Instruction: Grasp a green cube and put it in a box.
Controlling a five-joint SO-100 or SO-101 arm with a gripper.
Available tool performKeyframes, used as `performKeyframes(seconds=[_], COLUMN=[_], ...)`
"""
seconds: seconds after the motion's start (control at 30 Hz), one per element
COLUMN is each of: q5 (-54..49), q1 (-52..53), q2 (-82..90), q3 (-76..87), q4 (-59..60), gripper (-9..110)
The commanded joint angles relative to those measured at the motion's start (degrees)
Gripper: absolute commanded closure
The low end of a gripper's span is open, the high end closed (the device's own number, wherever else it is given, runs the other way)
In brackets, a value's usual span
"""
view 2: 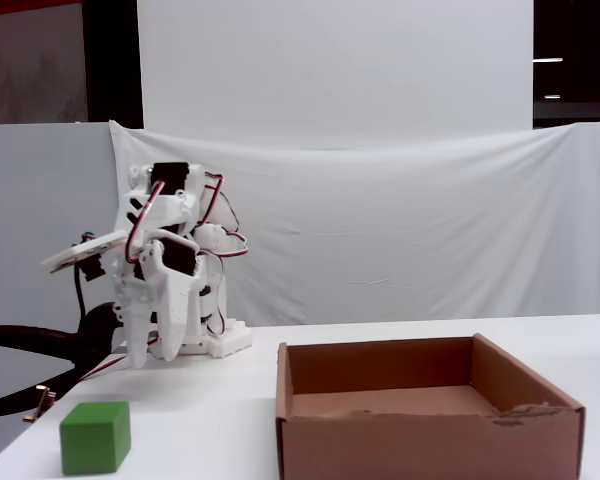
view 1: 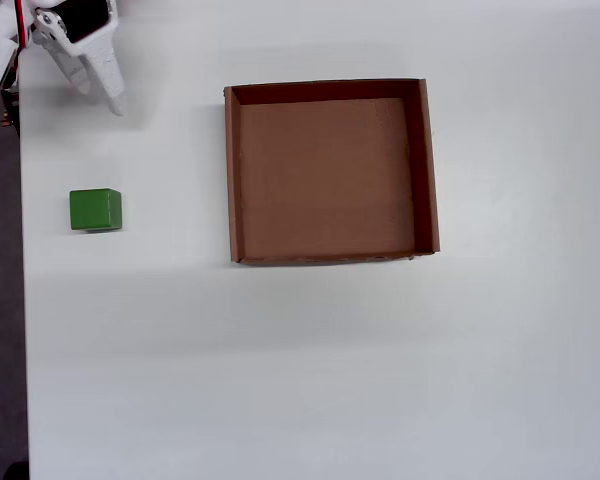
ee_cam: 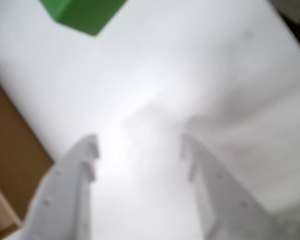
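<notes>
The green cube [view 1: 95,210] sits on the white table, left of the box in the overhead view and apart from it. It also shows at the top left of the wrist view [ee_cam: 82,14] and at the front left of the fixed view [view 2: 95,437]. The box [view 1: 330,170] is a shallow brown cardboard tray with nothing in it; its wall shows in the fixed view [view 2: 430,435] and at the wrist view's left edge [ee_cam: 10,150]. My gripper [ee_cam: 139,147] is open and holds nothing. It hangs above the table's top-left corner [view 1: 100,92], short of the cube, and points downward [view 2: 155,352].
The table's left edge borders a dark floor strip [view 1: 0,300]. A black clamp [view 2: 40,345] sticks out at the left beside the arm's base [view 2: 220,342]. A white cloth backdrop [view 2: 400,230] hangs behind the table.
</notes>
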Motion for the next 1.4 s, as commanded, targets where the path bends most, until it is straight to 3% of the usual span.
performKeyframes(seconds=[0.0, 1.13, 1.37], q5=[0.4, 0.4, 0.1], q1=[-0.3, 0.6, 3.8], q2=[-0.3, -0.3, -0.5], q3=[-0.3, -0.4, -9.2], q4=[0.4, -1.7, 0.2], gripper=[81, 81, 81])
